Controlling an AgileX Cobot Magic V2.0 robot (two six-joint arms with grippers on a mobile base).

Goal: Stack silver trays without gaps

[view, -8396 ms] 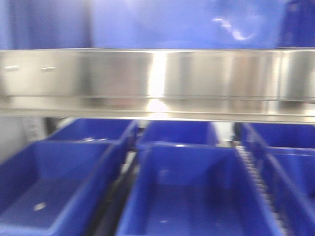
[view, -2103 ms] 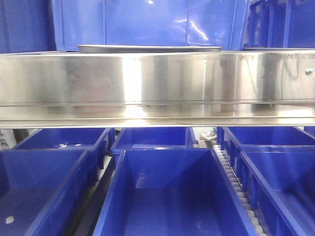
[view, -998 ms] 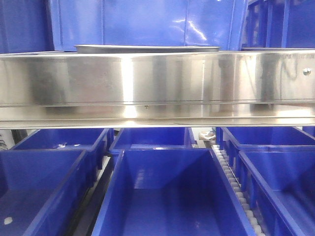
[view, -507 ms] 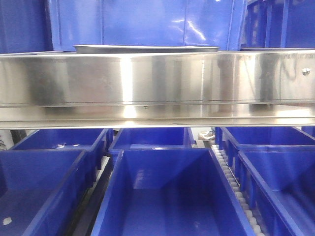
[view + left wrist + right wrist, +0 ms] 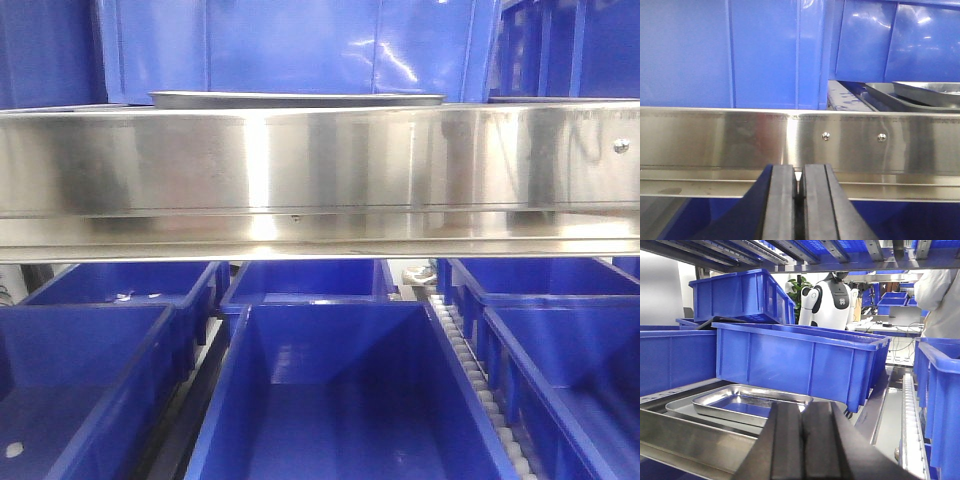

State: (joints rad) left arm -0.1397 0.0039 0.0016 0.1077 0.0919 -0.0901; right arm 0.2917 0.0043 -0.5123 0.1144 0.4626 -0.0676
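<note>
A shiny silver tray (image 5: 750, 401) rests inside a wider, flatter silver tray (image 5: 677, 407) on the shelf behind the steel rail. In the left wrist view the trays (image 5: 927, 92) show at the far right, above the rail. In the front view only a tray rim (image 5: 295, 99) shows over the rail. My left gripper (image 5: 799, 172) is shut and empty, low in front of the rail and left of the trays. My right gripper (image 5: 801, 407) is shut and empty, just in front of the trays' near right corner.
A long steel rail (image 5: 320, 170) spans the shelf front. Large blue bins (image 5: 800, 360) stand right behind the trays. Open blue bins (image 5: 340, 390) fill the lower level. A roller track (image 5: 475, 375) runs between them. A white humanoid robot (image 5: 827, 302) and a person (image 5: 940, 290) stand far behind.
Over the last second almost nothing moves. Since 8.4 s ago the front view has steadied and shifted, and the tray rim has come into sight above the rail.
</note>
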